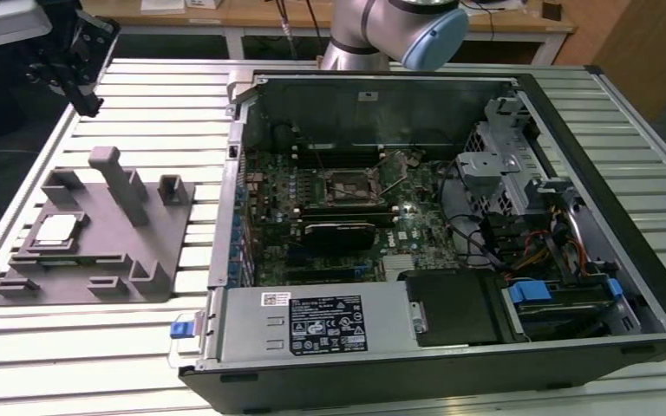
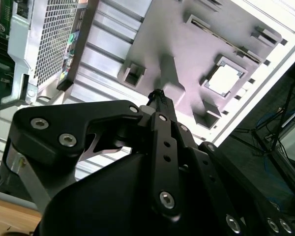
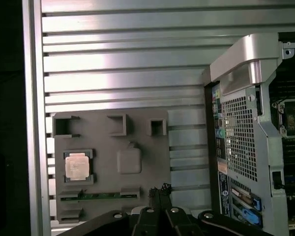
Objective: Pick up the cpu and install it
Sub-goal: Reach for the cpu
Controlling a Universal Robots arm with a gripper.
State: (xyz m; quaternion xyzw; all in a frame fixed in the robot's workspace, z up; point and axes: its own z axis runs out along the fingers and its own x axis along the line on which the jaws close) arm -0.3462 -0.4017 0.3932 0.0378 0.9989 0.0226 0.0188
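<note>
The desk is pale ribbed metal, smooth, with a dull sheen. On it, the tray is grey plastic, matt throughout. In the tray, the cpu has a silvery-white metal top, satin and faintly reflective. The pincer is matt black with bright metal screw heads. Beside the tray, the computer case is bare grey sheet metal with a perforated rear grille.
</note>
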